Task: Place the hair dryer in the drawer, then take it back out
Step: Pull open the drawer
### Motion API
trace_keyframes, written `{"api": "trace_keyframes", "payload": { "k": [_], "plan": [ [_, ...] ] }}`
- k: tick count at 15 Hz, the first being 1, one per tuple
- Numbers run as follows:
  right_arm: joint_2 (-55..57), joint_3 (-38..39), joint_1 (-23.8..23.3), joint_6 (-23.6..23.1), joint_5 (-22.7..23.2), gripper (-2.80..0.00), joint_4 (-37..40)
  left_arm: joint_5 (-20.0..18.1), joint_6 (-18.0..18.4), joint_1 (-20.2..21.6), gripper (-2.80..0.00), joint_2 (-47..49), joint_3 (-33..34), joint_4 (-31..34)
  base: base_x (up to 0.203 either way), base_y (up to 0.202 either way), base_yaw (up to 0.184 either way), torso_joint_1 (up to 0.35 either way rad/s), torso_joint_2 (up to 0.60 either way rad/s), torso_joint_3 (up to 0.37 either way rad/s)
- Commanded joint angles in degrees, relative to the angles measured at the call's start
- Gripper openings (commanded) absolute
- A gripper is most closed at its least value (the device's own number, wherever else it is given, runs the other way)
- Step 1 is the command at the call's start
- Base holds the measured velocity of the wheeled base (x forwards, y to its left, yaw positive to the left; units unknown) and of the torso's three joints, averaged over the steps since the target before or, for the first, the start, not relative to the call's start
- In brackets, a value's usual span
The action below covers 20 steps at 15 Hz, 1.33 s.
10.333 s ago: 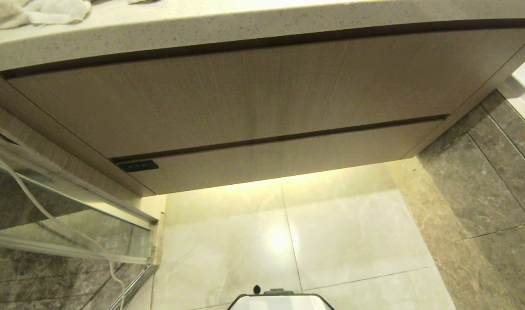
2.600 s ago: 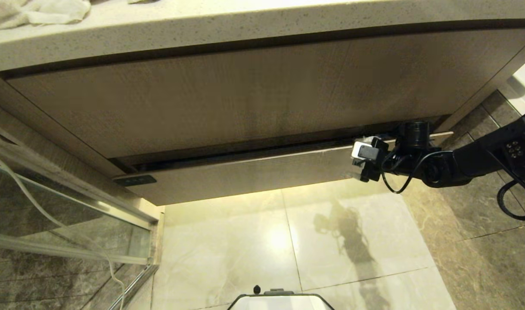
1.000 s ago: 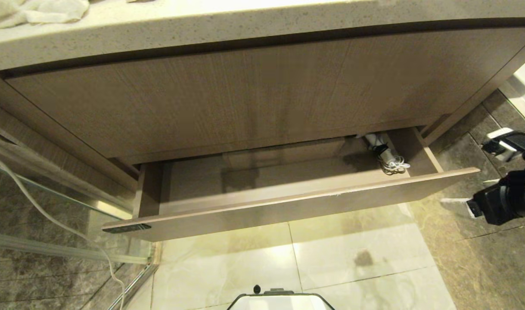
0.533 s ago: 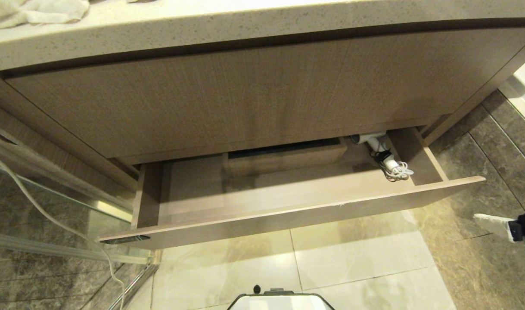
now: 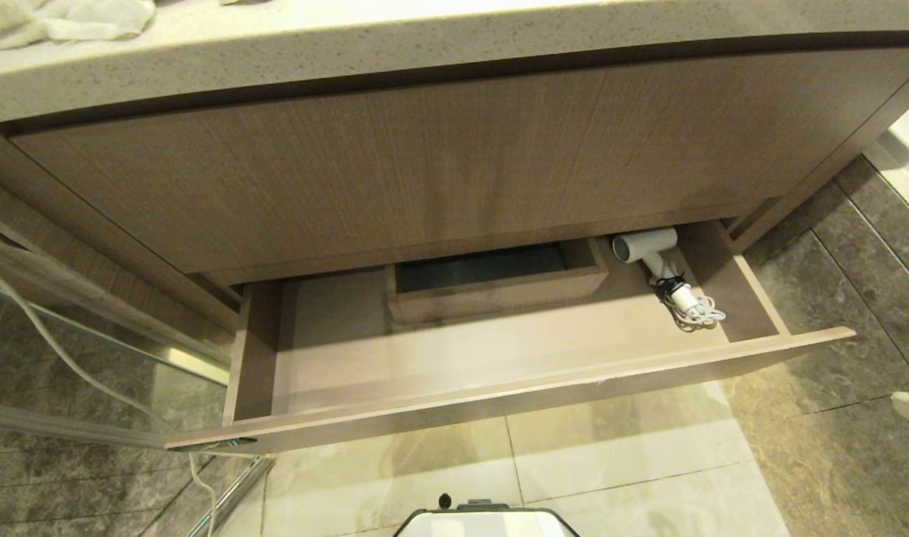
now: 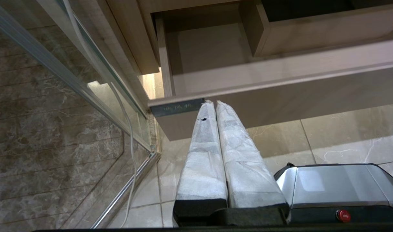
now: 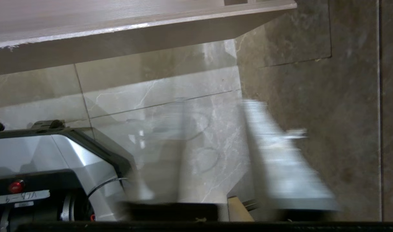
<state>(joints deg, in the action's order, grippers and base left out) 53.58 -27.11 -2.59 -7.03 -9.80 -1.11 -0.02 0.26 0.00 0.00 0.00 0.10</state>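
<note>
Tiled floor (image 7: 157, 96) — right gripper (image 7: 215, 154) above, apart.

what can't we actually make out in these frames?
- Right gripper: smeared by motion in the right wrist view; only one fingertip shows at the head view's right edge. Open or shut is unreadable.
- Drawer: boxed cutout's inside is dark.
- Towel: cut off by the head view's top edge.
- Left gripper: fingers together, parked below the drawer front.
</note>
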Motion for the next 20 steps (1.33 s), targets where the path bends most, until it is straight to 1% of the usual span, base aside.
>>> {"api": "trace_keyframes", "payload": {
  "k": [1, 2, 4, 6, 7, 9, 11, 12, 16, 20],
  "plan": [
    [-2.13, 1.54, 0.46, 0.25, -0.06, -2.8, 0.03, 0.02, 0.0, 0.0, -2.8, 0.0, 0.09, -0.01, 0.0, 0.0, 0.0, 0.0, 0.0, 0.0],
    [-3.38, 2.66, 1.03, 0.41, -0.14, -2.8, 0.13, 0.02, 0.0, 0.0, -2.8, 0.0, 0.06, -0.01, 0.0, 0.0, 0.0, 0.0, 0.0, 0.0],
    [-4.74, 3.99, 2.23, 0.55, -1.76, -2.8, 0.33, 0.02, 0.0, 0.0, -2.8, 0.0, 0.09, -0.01, 0.0, 0.0, 0.0, 0.0, 0.0, 0.0],
    [-6.81, 4.27, 6.25, 0.61, -4.53, -2.8, 1.35, 0.02, 0.0, 0.0, -2.8, 0.0, 0.09, -0.01, 0.0, 0.0, 0.0, 0.0, 0.0, 0.0],
    [-7.5, 4.41, 6.73, 0.61, -4.95, -2.8, 1.61, 0.02, 0.0, 0.0, -2.8, 0.0, 0.09, -0.01, 0.0, 0.0, 0.0, 0.0, 0.0, 0.0],
    [-9.37, 4.64, 6.73, 0.52, -5.09, -2.8, 2.7, 0.02, 0.0, 0.0, -2.8, 0.0, 0.09, -0.01, 0.0, 0.0, 0.0, 0.0, 0.0, 0.0],
    [-12.31, 4.77, 6.7, 0.54, -5.37, -2.8, 8.1, 0.02, 0.0, 0.0, -2.8, 0.0, 0.07, -0.01, 0.0, 0.0, 0.0, 0.0, 0.0, 0.0],
    [-14.17, 4.79, 6.59, 0.59, -6.21, -2.8, 10.38, 0.02, 0.0, 0.0, -2.8, 0.0, 0.08, -0.01, 0.0, 0.0, 0.0, 0.0, 0.0, 0.0],
    [-19.28, 5.59, 5.81, 0.63, -7.6, -2.8, 16.57, 0.02, 0.0, 0.0, -2.8, 0.0, 0.09, -0.01, 0.0, 0.0, 0.0, 0.0, 0.0, 0.0],
    [-21.17, 6.55, 5.85, 0.68, -7.34, -2.8, 18.98, 0.02, 0.0, 0.0, -2.8, -0.09, 0.09, -0.01, 0.0, 0.0, 0.0, 0.0, 0.0, 0.0]
  ]
}}
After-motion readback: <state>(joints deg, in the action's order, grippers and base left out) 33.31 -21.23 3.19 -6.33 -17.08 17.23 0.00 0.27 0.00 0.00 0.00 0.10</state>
